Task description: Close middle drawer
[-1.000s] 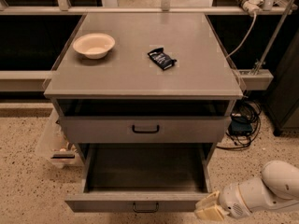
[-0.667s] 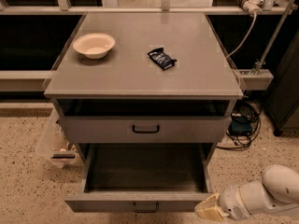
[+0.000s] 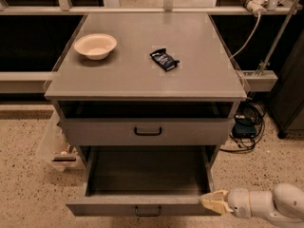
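Grey metal middle drawer (image 3: pixel 104 206), wide with a low front and small black bar handle, stands pulled far out. We see the cream-tipped gripper (image 3: pixel 212 203) at its front's right end; its state we cannot tell.

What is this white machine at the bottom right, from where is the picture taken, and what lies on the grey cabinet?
The white shape is a robot arm. Its beige tip is the gripper, placed at the right end of the front panel of the middle drawer, which is pulled out. The gripper carries no object that I can see. The single camera looks down on the cabinet's front; its mounting is unknown. On the cabinet top lie a cream bowl at the left and a small black packet near the middle.
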Robot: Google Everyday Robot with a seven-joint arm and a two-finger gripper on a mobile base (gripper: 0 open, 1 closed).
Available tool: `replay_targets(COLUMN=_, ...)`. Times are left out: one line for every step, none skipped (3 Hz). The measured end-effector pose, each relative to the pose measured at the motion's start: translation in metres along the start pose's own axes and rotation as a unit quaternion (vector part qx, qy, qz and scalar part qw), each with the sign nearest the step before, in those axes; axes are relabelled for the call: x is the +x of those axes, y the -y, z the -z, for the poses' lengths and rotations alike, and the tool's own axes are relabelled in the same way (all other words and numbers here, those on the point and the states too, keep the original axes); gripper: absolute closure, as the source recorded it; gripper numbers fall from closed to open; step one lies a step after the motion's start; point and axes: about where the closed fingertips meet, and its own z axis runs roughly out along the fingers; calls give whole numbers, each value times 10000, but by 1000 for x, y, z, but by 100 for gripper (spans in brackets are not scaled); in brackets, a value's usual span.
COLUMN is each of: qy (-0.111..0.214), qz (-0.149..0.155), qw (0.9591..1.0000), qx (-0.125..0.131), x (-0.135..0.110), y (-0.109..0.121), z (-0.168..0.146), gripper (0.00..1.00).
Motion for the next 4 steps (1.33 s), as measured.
replay_targets(qy=151, qz=-25, qw=9999, qx=21, x=0, y=7, z=0, gripper=100)
replay_targets(qy=321, qz=-34, qw=9994, qx=98, x=-2, y=17, z=4, gripper=100)
replay_targets(qy=409, qz=-86, qw=9991, qx=121, x=1, y=27, z=3, gripper=100)
replay_targets(qy=409, qz=-86, qw=9991, qx=121, x=-3, y=26, z=4, gripper=100)
